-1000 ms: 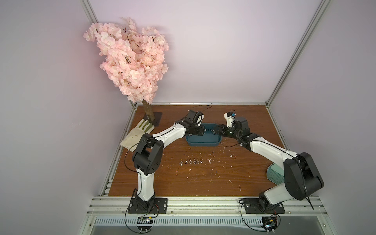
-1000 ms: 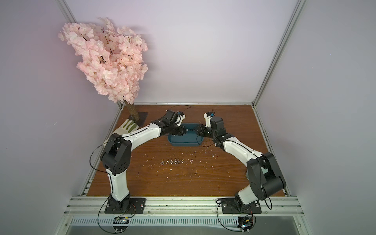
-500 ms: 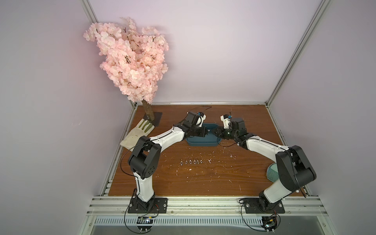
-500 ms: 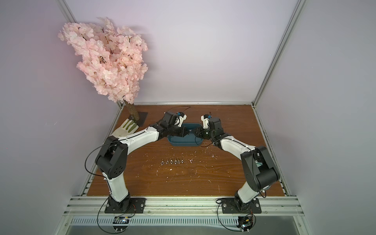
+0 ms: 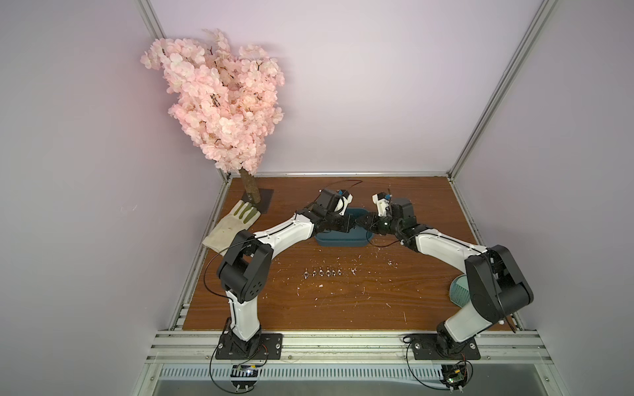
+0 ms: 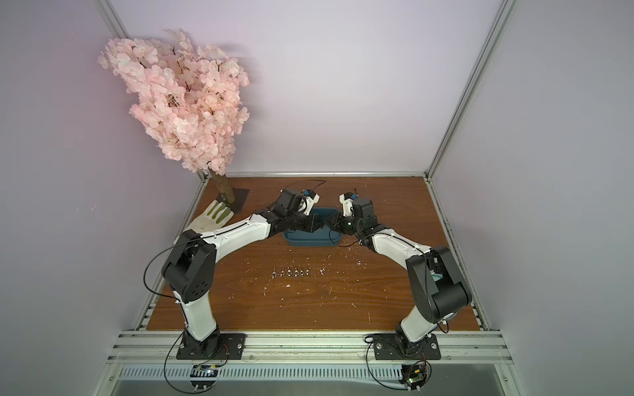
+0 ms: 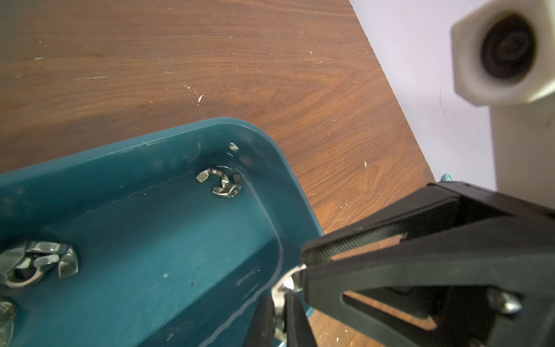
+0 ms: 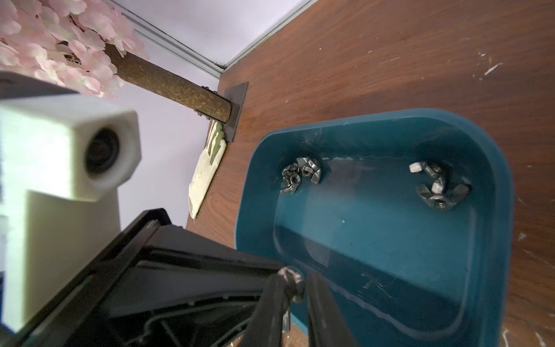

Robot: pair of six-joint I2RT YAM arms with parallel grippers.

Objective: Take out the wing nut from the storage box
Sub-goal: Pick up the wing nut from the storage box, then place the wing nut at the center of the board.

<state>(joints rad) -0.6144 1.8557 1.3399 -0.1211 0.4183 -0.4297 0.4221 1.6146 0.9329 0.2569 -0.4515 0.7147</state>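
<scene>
The dark teal storage box (image 5: 339,240) (image 6: 308,240) lies mid-table, and both arms meet above its right end. My left gripper (image 7: 280,297) is shut on a small metal wing nut (image 7: 283,288), held over the box's rim. My right gripper (image 8: 295,278) faces it with its jaws drawn narrow around the same wing nut (image 8: 289,275). The nut rests against one finger, and a thin slit remains at the other. More wing nuts (image 8: 300,174) (image 8: 435,186) lie in clusters on the box floor (image 7: 150,240).
Several wing nuts (image 5: 322,273) stand in a row on the wooden table in front of the box. A work glove (image 5: 230,228) and the pink blossom tree's base plate (image 5: 257,200) are at the back left. A pale mint ribbed item (image 5: 459,291) lies behind the right arm.
My right gripper has moved left over the box to meet the left gripper and has narrowed its jaws around the nut. The left gripper kept its grip.
</scene>
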